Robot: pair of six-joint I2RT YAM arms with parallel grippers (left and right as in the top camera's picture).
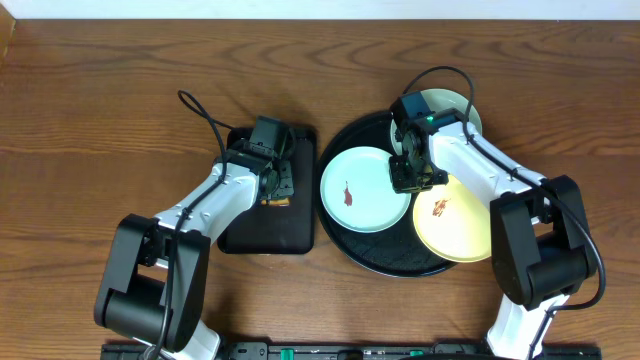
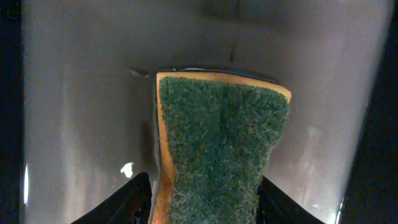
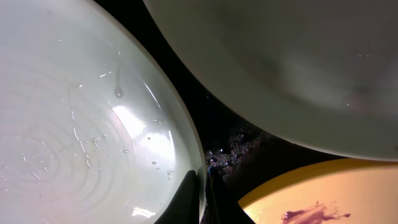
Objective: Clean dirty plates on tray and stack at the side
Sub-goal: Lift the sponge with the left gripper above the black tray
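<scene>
On the round black tray (image 1: 390, 268) lie a mint-green plate (image 1: 365, 195) with a brown smear, a yellow plate (image 1: 460, 230) with a smear, and a pale plate (image 1: 455, 103) at the back, partly under the right arm. My right gripper (image 1: 410, 172) is shut on the mint plate's right rim; in the right wrist view the gripper (image 3: 203, 199) pinches the rim of that plate (image 3: 81, 124), with the yellow plate (image 3: 311, 199) at lower right. My left gripper (image 1: 272, 180) is shut on a green-faced sponge (image 2: 217, 155), which looks squeezed narrower between the fingers (image 2: 134, 202).
The sponge sits over a small rectangular black tray (image 1: 265, 235) left of the round tray. Bare wood tabletop (image 1: 100, 120) spreads to the left and along the back. Cables loop above both wrists.
</scene>
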